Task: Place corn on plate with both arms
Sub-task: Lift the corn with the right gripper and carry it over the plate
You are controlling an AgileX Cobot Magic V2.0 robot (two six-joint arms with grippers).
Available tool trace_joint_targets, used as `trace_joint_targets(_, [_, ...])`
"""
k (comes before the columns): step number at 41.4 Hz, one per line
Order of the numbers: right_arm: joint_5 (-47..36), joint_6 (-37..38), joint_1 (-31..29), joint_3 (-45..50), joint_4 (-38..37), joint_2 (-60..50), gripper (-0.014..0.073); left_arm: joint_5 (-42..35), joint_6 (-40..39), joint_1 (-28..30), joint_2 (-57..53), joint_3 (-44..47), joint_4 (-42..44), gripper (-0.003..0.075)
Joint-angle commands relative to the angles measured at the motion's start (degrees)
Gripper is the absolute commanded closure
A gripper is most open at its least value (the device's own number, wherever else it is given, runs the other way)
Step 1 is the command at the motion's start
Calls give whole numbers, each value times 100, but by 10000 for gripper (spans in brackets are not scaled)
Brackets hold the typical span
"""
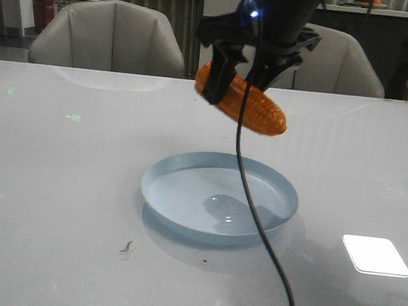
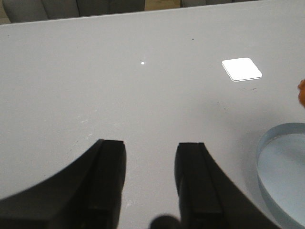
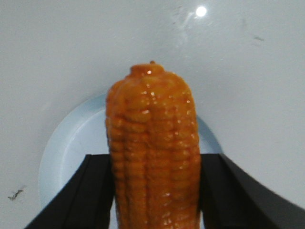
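Glossy orange bumpy corn (image 1: 247, 105) clamped in right gripper (image 1: 235, 79) — above plate (image 1: 187, 172), left gripper (image 2: 150, 164) agape, empty

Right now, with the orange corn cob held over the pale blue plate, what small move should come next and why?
Probably lower the right gripper straight down. It is shut on the orange plastic-looking corn cob, which hangs tilted above the round pale blue plate, well clear of it. Releasing from there would likely make it bounce or roll off.
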Motion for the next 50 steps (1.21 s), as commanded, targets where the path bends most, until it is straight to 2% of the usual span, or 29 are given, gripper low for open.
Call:
trace_joint_targets(1, [-93,-55,164,-203,44,-47,305,-446,-60,-7,-111,-162,-68,385])
trace_joint_targets(12, [278,-58,279,-203,44,652,291,-446,-60,-7,-111,-162,-68,385])
trace_joint_targets(19, [460,-58,279,-203,44,777,161,-446,-60,-7,-111,-162,-68,385])
trace_joint_targets(24, [416,-58,279,-209,44,748,99,-446,-60,-7,-111,-162,-68,385])
trace_joint_targets(32, [488,-58,273,-325,44,639,96,-446,-60,-7,-111,-162,-68,385])
trace_joint_targets(50, [68,49,227,-734,44,-252,96,-427,-60,-7,-111,-162,-68,385])
